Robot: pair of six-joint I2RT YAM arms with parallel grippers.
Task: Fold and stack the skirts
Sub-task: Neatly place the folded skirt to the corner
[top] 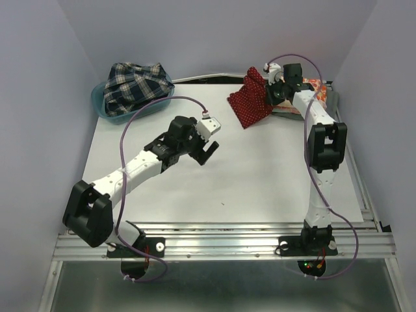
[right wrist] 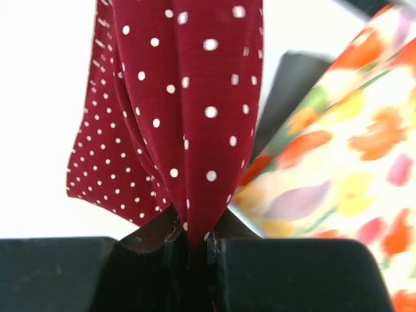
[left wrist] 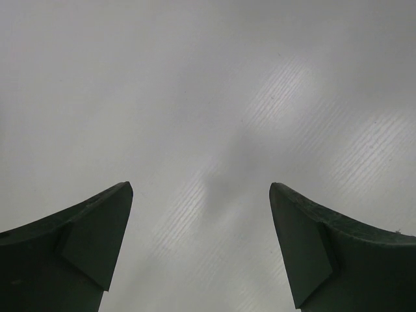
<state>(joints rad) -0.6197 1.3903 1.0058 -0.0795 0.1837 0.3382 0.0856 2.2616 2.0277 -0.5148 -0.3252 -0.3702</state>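
Dark red dotted skirt [top: 252, 99] at the far right of the bench [top: 260, 188], gathered at its upper end into the right tool [top: 273, 86]. The rest of the cloth drapes down and to the left of the tool, its lower edge resting on the bench.

Right wrist view: the right tool is clamped on a bunched fold of the dotted skirt, jaws nearly together, with only cloth between them. The fabric runs away from the fingers in tight lengthwise pleats. A looser flap shows to the left.

Floral skirt [top: 314, 83], orange and cream, lies just beside the right tool on its right, at the far right bench edge. The tool does not hold it. Whether it touches the dotted skirt cannot be told.

Plaid skirt [top: 133, 84] is heaped in the translucent teal bin [top: 103, 107] at the far left corner, spilling over the rim, well apart from both tools.

Left tool [top: 207, 146] is over the middle of the bench, jaws spread wide and holding nothing. The left wrist view shows only bare bench between the two fingers. It is well apart from every skirt.
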